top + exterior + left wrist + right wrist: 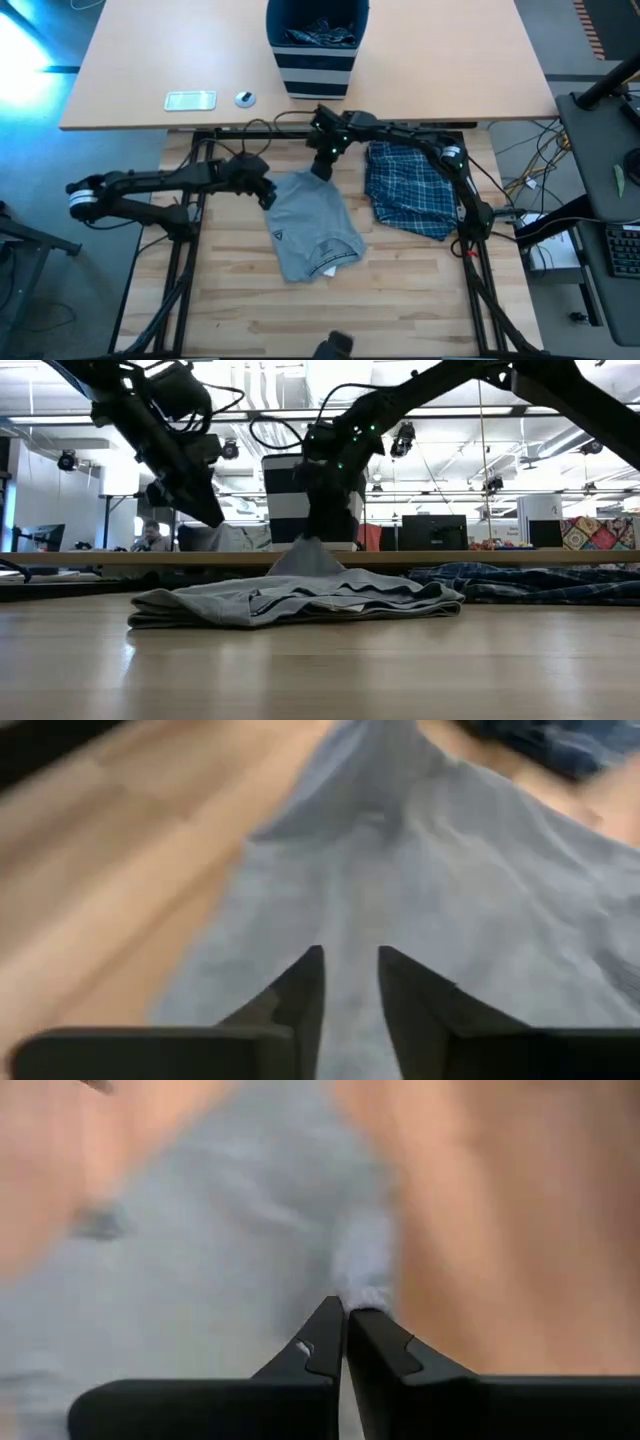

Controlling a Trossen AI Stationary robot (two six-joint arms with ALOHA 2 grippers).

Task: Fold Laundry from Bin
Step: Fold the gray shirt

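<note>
Right hand (322,168) sits just above centre in my overhead view, its fingers together and clamped on a pinch of the grey T-shirt (310,225), which rises to a small peak there. Left hand (268,192) is at the shirt's left edge with its fingers a little apart and nothing between them; in the low view it looks lifted off the cloth.

I count two garments out on the slatted wooden bench (400,300): the soft, creased grey shirt in the middle and one blue-and-white plaid piece (412,190) crumpled to its right.

One striped navy bin (316,45) stands at top centre, cut off by the frame edge, with plaid cloth heaped inside; how many pieces, I can't make out.

Two small objects lie on the pale desk at upper left: a flat rectangular one (190,100) and a round one (245,98), possibly a phone and a disc.
</note>
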